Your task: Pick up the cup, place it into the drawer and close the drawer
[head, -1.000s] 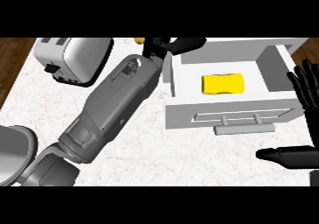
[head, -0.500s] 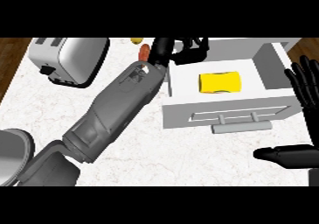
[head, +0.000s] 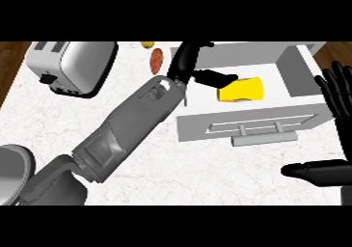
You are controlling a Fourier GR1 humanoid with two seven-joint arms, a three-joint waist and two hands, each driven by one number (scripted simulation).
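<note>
Reaching left hand (head: pixel 187 60) over drawer (head: pixel 306 123) rear-left corner, grasp unclear; right hand (head: pixel 344 111) open, upright.

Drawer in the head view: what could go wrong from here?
The left hand hangs over the open drawer, close to a yellow object already inside, and could knock it. Its forearm runs close beside the drawer's front corner and might catch there. Whether that hand holds anything is hidden.

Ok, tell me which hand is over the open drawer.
The left hand, stretched out over the drawer; the right hand rests open at the view's right edge, beside the drawer.
</note>
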